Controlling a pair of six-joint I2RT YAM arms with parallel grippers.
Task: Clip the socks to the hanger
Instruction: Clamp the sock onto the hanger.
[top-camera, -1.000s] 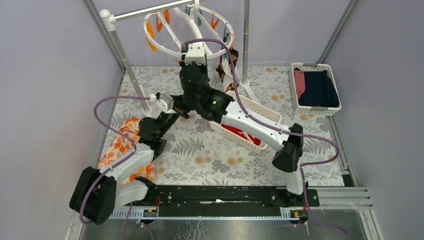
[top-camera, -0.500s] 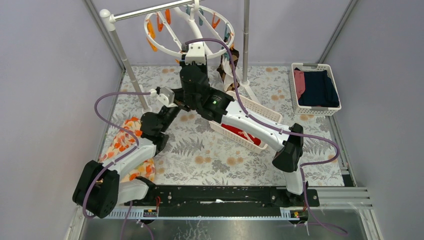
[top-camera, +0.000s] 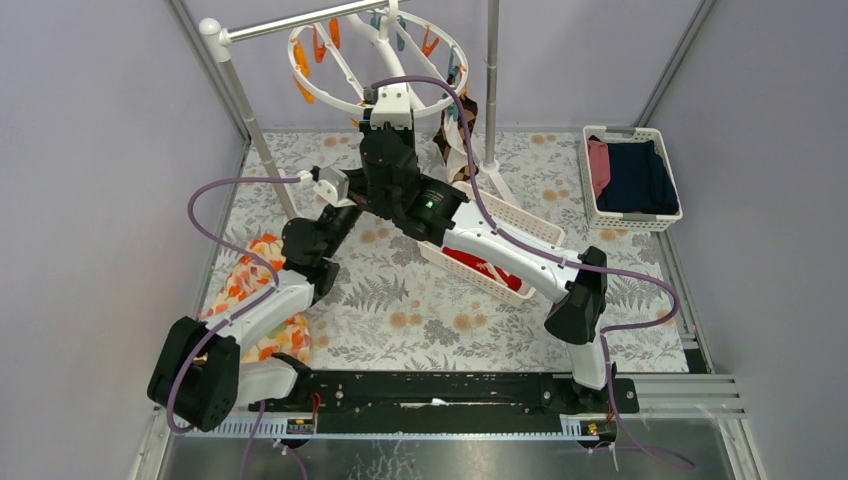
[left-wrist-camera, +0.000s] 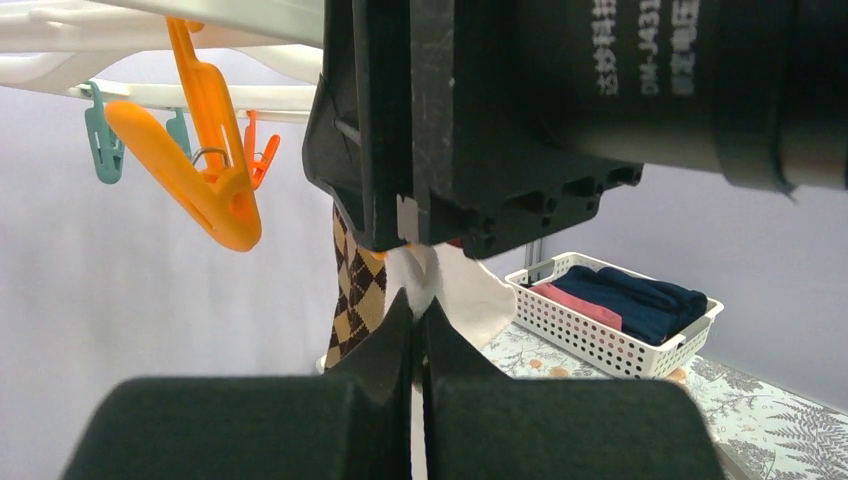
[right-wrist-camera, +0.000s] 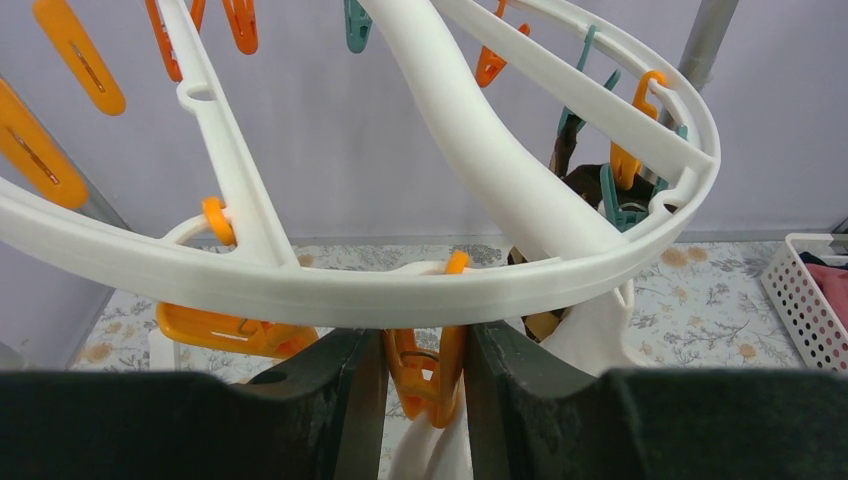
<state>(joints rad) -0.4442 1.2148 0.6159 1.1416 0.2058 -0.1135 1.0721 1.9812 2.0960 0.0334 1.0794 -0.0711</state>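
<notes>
A: Where was the hanger (right-wrist-camera: 300, 290) at that moment?
B: It hung from the metal rail (top-camera: 290, 24), above the far side of the counter (top-camera: 400, 300).
A: And the right fingers (right-wrist-camera: 340, 400)?
B: They were clenched on an orange clothespin (right-wrist-camera: 425, 375) that dangled from the near rim, with one finger on each side of it.
A: What did the left fingers (left-wrist-camera: 385, 345) grasp?
B: An edge of the whitish sock (left-wrist-camera: 465, 295). They were pressed together on it, just under the wrist of the right arm. The argyle sock (left-wrist-camera: 355, 290) hung just behind it.
A: Were there other socks?
B: Yes, a red sock (top-camera: 465, 262) lay in the slatted basket (top-camera: 520, 222) on the counter, under the right arm.
</notes>
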